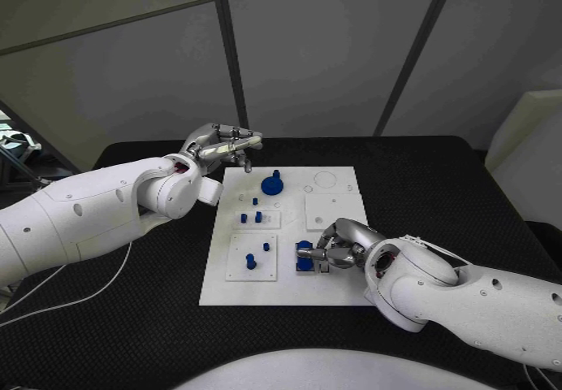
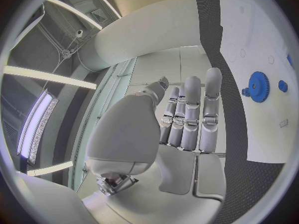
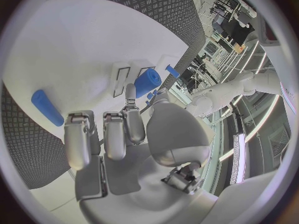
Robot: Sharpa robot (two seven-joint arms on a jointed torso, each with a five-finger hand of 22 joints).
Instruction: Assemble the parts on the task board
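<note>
The white task board (image 1: 281,284) lies in the middle of the black table. A blue gear (image 1: 272,185) (image 2: 256,86) stands near its far end, and small blue pegs (image 1: 249,217) and a taller peg (image 1: 249,261) stand in its left plates. My left hand (image 1: 222,146) (image 2: 187,114) hovers over the board's far left corner, fingers stretched out, holding nothing. My right hand (image 1: 331,248) (image 3: 124,129) hovers over the board's right side and opens thumb and finger above a blue cylinder part (image 1: 305,258) (image 3: 147,82). A blue bar (image 3: 47,107) lies beside that hand.
The black table (image 1: 434,195) stretches out on both sides of the board. Raised white plates (image 1: 328,207) with empty holes sit on the board's right half. A cable (image 1: 82,292) trails on the table at the left.
</note>
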